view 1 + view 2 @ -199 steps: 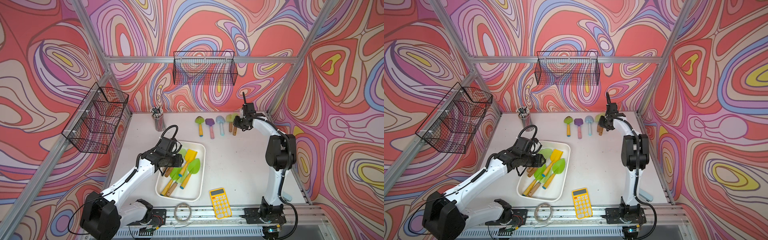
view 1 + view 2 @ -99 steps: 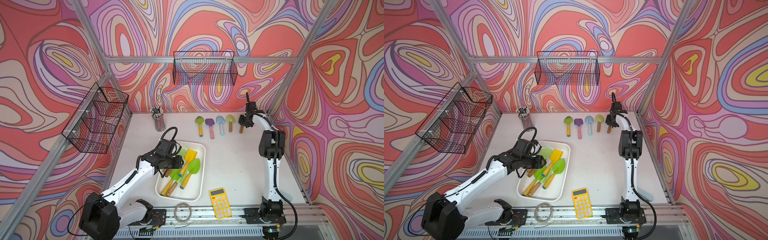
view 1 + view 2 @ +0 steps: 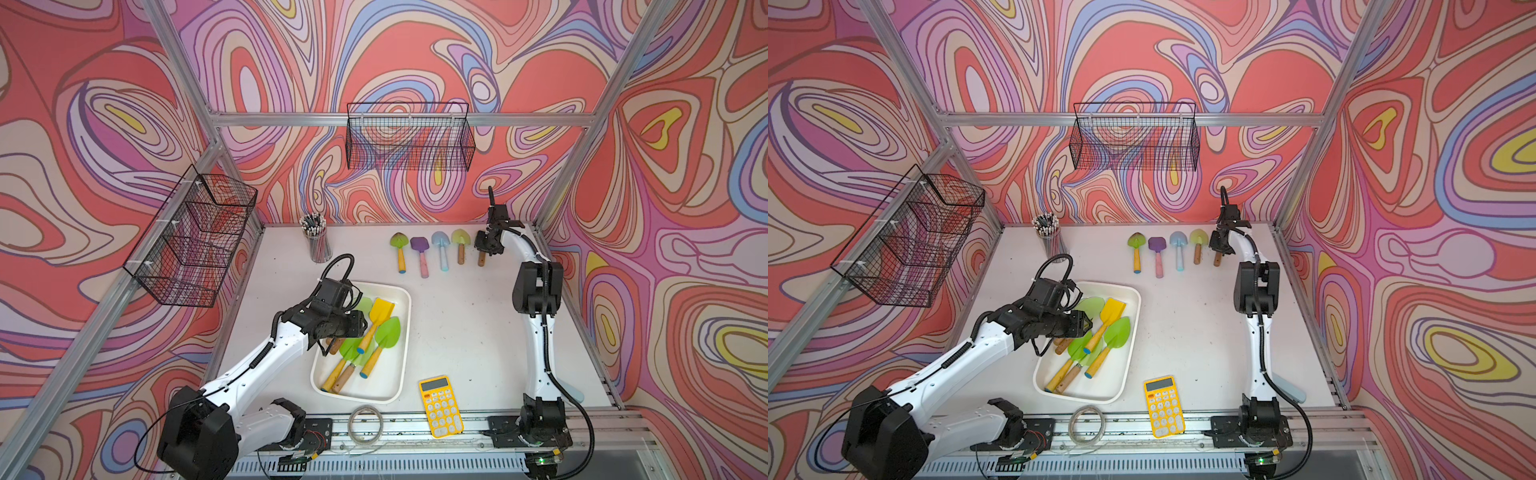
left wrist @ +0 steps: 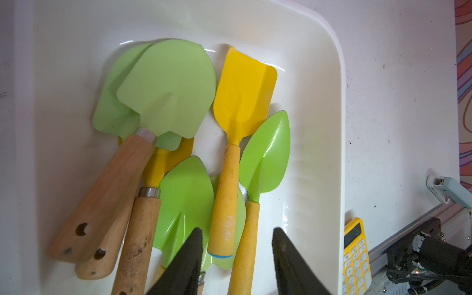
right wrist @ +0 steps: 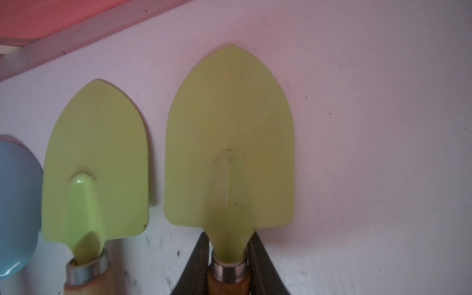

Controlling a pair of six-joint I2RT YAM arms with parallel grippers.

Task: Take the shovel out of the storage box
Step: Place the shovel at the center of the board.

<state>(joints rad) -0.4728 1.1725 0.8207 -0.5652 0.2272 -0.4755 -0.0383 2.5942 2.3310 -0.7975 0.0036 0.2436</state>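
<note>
Both arms are busy: right gripper (image 5: 228, 245) is pinching the neck of the pale green shovel (image 5: 229, 132) at the back of the table (image 5: 370, 127) (well apart from the storage box (image 3: 405, 332)). Left gripper (image 4: 236, 237) hovers over the box, jaws spread above the yellow shovel (image 4: 245, 94) handle.

The white table (image 3: 457, 332) carries the storage box (image 3: 388, 374), a yellow calculator (image 3: 440, 409), a pencil cup (image 3: 319, 245) and a row of shovels (image 3: 440, 241).

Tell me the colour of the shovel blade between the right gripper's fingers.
Pale yellow-green; that shovel shows best in the right wrist view.
</note>
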